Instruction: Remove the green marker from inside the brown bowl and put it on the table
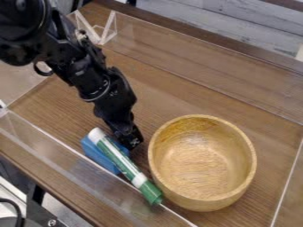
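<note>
Green marker [123, 168]: out of brown bowl [203, 162], lying on table [190, 89] just left of bowl, across blue block [99, 152]. Gripper [127, 137]: above marker's upper end, jaws appear spread, nothing held. Step: release/retreat. Lift straight up, w/o nudging marker or bowl rim.

I see the table [201, 84], a brown wood-grain surface bordered by clear acrylic walls [48, 146]. The brown bowl [203, 161] rests upright on it at near right. The blue block [99, 157] lies near the front wall, left of the bowl. The green marker [126, 167] lies diagonally across the block, cap end beside the bowl.
</note>
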